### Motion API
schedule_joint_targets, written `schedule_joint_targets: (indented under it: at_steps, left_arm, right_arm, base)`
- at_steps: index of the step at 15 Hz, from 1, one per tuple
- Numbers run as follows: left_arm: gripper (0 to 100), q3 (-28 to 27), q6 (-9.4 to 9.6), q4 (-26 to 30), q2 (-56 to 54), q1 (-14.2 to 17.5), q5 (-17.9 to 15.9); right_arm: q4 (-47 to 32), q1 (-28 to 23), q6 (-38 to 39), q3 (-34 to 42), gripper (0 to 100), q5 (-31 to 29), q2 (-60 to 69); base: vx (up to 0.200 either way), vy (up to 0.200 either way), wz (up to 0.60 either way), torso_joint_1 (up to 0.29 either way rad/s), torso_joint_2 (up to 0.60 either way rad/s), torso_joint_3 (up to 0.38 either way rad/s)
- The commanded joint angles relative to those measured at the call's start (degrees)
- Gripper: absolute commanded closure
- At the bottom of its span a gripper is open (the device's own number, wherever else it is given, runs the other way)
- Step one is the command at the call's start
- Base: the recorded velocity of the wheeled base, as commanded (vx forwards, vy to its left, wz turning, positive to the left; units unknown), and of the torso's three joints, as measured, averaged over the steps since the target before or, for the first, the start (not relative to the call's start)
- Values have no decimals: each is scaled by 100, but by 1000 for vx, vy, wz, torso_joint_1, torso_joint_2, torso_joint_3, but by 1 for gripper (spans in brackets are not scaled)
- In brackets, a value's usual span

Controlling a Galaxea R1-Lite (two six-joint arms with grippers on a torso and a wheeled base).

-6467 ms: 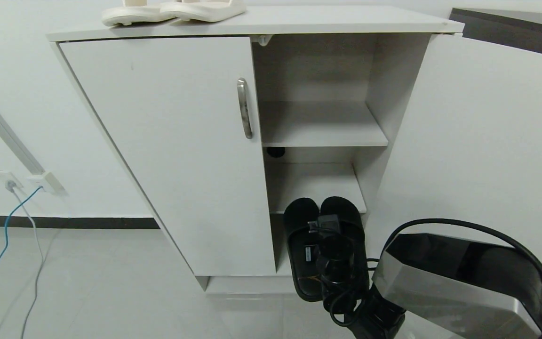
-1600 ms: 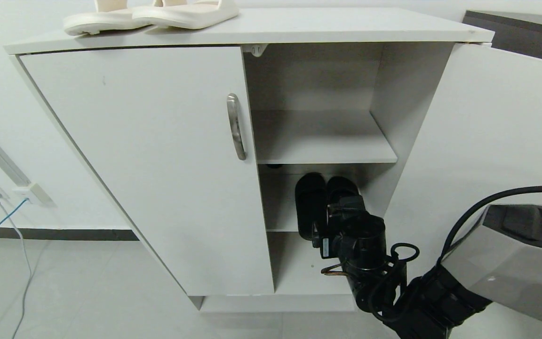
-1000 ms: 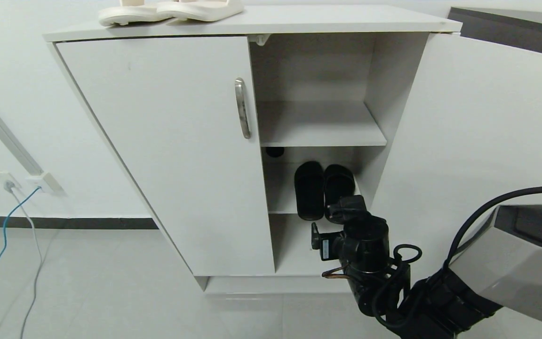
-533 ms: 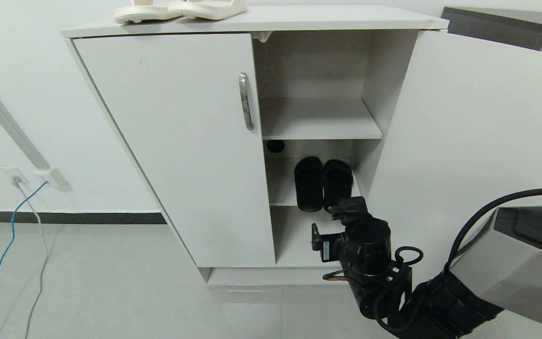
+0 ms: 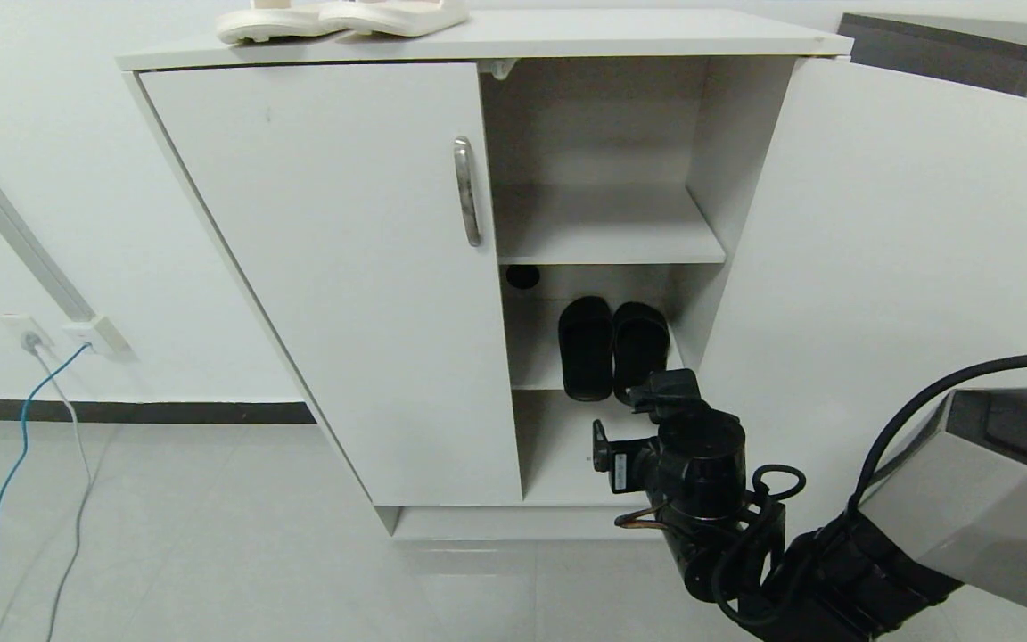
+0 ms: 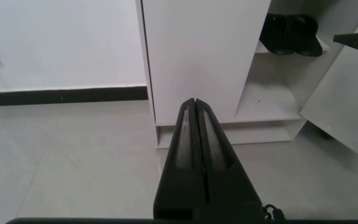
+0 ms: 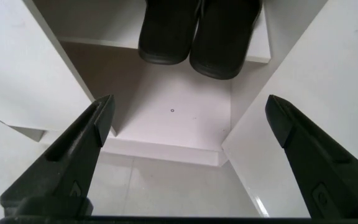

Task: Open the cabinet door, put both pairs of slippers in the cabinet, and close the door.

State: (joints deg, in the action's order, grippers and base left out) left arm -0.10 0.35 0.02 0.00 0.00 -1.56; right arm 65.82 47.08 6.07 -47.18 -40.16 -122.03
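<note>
The cream slippers point(image 5: 340, 16) are lying side by side on top of the cabinet point(image 5: 567, 40), towards its closed-door side, and are not yet stowed. They are showing a pale, matte, thick-soled moulded body with a broad strap over each. They are judged to be light and somewhat pliable, foam-like, unlikely to slip between pads and not fragile. The best hold is judged to be a pinch across the two adjoining inner edges or straps, so that both are lifting together. The black slippers point(image 5: 612, 346) are sitting as a pair on the cabinet's middle shelf point(image 5: 531, 357), toes inward, heels just overhanging the shelf's front edge. The cabinet's right-hand door point(image 5: 888, 267) is standing wide open; the other door point(image 5: 326, 267), with its metal handle point(image 5: 467, 192), is shut. The right gripper point(image 7: 189, 104) is hanging just in front of the cabinet's opening, below the black pair, with its fingers spread wide and holding nothing. The left gripper point(image 6: 194, 109) is hanging well clear of the cabinet above the floor point(image 6: 67, 155), its fingers pressed together and empty.
</note>
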Motion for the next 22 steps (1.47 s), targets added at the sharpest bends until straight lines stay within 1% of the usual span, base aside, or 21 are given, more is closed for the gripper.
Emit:
schedule_joint_targets:
  at_steps: [1,6,15,22]
  left_arm:
    - [100,1,0,-2,9,0,-2]
    - [100,1,9,6,9,0,-2]
    - [100,1,0,-2,9,0,-2]
    - [100,1,0,-2,9,0,-2]
  right_arm:
    - [1,12,-1,7,0,-1,56]
    - [1,12,8,60,0,-10,48]
    - [107,12,-53,227,0,-45,83]
    - [116,12,-53,253,0,-63,56]
  base:
    - [0,0,0,0,0,0]
    - [0,0,0,0,0,22]
    - [0,0,0,4,0,193]
    - [0,0,0,0,6,25]
